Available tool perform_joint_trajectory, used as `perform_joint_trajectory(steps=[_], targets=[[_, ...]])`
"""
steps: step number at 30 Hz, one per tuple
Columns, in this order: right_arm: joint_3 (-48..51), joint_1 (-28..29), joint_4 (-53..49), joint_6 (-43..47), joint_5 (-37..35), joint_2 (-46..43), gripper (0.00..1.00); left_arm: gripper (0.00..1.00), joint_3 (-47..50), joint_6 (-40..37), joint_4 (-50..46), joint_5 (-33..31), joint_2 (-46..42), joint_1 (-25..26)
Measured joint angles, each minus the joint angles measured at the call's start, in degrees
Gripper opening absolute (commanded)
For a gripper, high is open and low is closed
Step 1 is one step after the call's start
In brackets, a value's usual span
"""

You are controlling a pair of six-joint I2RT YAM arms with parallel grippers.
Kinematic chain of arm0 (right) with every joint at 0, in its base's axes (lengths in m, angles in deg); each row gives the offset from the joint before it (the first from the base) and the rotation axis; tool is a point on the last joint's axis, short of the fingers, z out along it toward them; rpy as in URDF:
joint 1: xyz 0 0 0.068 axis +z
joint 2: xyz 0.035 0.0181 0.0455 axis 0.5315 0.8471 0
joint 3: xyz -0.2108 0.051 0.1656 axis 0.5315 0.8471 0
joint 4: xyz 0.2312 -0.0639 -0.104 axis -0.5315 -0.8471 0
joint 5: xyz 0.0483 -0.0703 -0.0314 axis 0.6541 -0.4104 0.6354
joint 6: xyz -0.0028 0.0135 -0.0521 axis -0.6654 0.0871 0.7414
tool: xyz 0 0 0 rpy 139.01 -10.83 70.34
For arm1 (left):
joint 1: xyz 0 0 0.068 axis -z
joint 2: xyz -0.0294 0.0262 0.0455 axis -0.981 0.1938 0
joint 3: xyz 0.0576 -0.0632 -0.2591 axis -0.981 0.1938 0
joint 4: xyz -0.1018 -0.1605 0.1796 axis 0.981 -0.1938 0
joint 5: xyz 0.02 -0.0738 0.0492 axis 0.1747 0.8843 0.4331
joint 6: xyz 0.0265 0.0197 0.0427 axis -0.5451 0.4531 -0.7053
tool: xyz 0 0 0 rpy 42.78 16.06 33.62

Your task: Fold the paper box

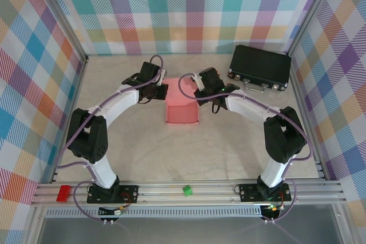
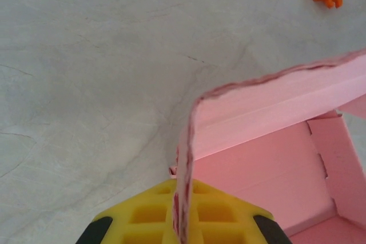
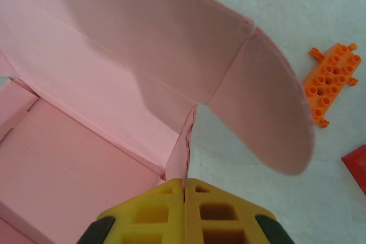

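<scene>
The salmon-pink paper box [image 1: 182,112] stands half-formed in the middle of the table, open at the top with its flaps up. My left gripper [image 1: 162,92] is at the box's far left corner. In the left wrist view its yellow fingers [image 2: 217,216] are shut on the thin upper edge of a side wall [image 2: 184,158]. My right gripper [image 1: 201,96] is at the far right corner. It is shut on the edge of the opposite side wall [image 3: 182,152], and a rounded flap [image 3: 269,112] curls above it.
A black hard case [image 1: 258,67] lies at the back right. An orange toy brick [image 3: 330,81] and a red piece [image 3: 357,167] lie on the table beyond the box. A red block [image 1: 63,192] and a green block [image 1: 187,190] sit on the front rail.
</scene>
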Motion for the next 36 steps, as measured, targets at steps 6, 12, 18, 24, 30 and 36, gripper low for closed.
perform_joint_trajectory(steps=[6, 12, 18, 24, 30, 36], targets=[[0.92, 2.34, 2.75, -3.87, -6.01, 0.00, 0.02, 0.00, 2.67, 5.14, 3.89, -3.41, -1.51, 1.18], [2.47, 4.50, 5.01, -7.32, -11.08, -0.20, 0.02, 0.00, 7.10, 9.46, 8.81, -6.25, -3.45, 2.40], [3.56, 5.84, 6.64, -10.19, -14.36, -0.20, 0.02, 0.00, 10.14, 11.78, 12.33, -7.32, -4.66, 2.93], [5.79, 7.41, 10.16, -12.39, -17.38, -0.24, 0.06, 0.00, 13.33, 13.29, 15.45, -8.24, -6.58, 3.17], [8.09, 8.41, 12.98, -13.18, -18.56, -0.31, 0.11, 0.01, 15.82, 14.10, 17.29, -8.96, -7.91, 3.41], [8.68, 8.48, 13.79, -13.38, -18.73, -0.50, 0.14, 0.02, 17.62, 14.29, 19.26, -8.90, -8.83, 3.43]])
